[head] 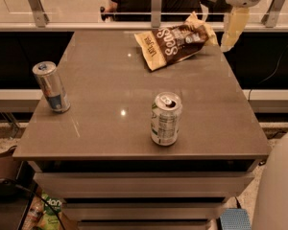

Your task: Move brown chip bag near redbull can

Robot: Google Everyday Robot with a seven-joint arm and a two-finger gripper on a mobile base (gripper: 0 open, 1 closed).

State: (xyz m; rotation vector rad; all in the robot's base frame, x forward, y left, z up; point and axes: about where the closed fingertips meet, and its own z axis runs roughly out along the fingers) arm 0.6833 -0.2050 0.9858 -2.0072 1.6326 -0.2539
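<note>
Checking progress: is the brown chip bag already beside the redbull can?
No; the brown chip bag lies far back, the redbull can stands far left, and the gripper hangs right of the bag.

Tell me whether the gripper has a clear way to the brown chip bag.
Probably yes. The gripper hangs just beside the brown chip bag at the table's far edge, nothing between them; the redbull can and pale can stand well away.

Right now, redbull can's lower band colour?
Blue, on the redbull can, camera view; gripper by the table's far-right corner.

Office-like break area: glass railing [86, 4], drawer-fronted counter [110, 80], tool [230, 40] above its far right corner.
</note>
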